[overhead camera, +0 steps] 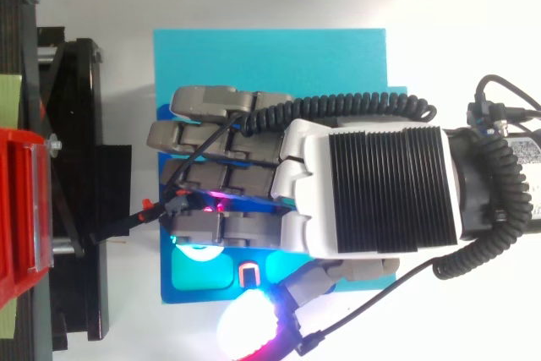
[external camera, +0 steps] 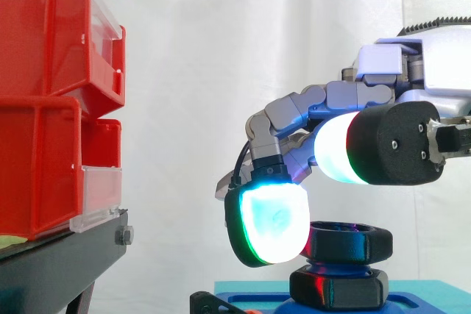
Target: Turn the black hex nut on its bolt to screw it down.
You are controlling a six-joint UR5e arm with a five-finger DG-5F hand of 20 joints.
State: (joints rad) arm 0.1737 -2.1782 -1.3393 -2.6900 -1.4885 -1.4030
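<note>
In the side view the hand (external camera: 412,71), coming from the right edge, was bent down over the black hex nut (external camera: 352,242). The nut sat level near the lower edge of the view. Directly under it was a second black hexagonal piece (external camera: 338,288), with a small gap between the two. Part of the hand was touching, or almost touching, the left side of the nut. Whether the hand really gripped the nut or only lay against it, I cannot tell. Both black pieces stood on a blue plate (overhead camera: 396,95), and this plate lay on a teal board (overhead camera: 270,57). In the top view the back of the hand covered the middle of the plate. To the left, well apart from the nut, red bins (external camera: 44,34) were stacked on a black stand (external camera: 59,259), before a white curtain (external camera: 206,71).
</note>
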